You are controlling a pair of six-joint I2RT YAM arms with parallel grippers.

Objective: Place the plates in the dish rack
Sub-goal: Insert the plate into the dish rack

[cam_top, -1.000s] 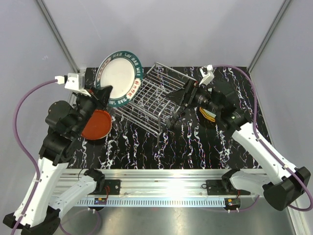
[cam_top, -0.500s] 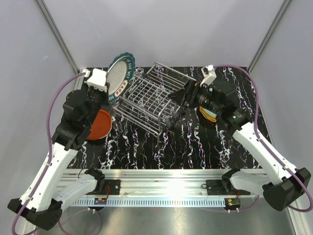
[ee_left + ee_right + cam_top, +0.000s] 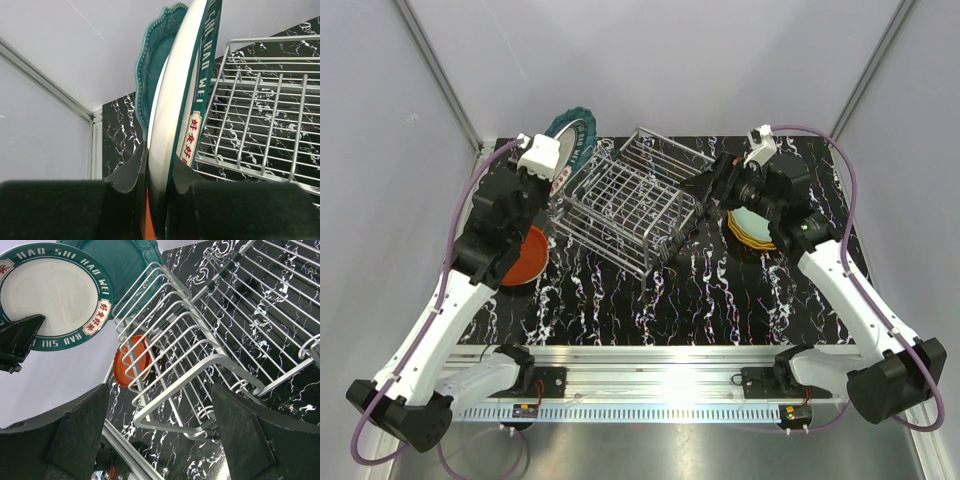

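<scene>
two plates upright at left gripper (image 3: 157, 167): it clamps the white lettered plate (image 3: 172, 110), teal scalloped plate (image 3: 152, 75) just behind; dish rack (image 3: 260, 125) beside them. right gripper (image 3: 159, 390) spread wide, holding nothing, facing the rack end.

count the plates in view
5 at least: the cream teal-rimmed plate in the left gripper, a teal scalloped plate behind it, a red-orange plate left of the rack, a mint plate on a yellow plate right of it; that stack may hide more.
</scene>
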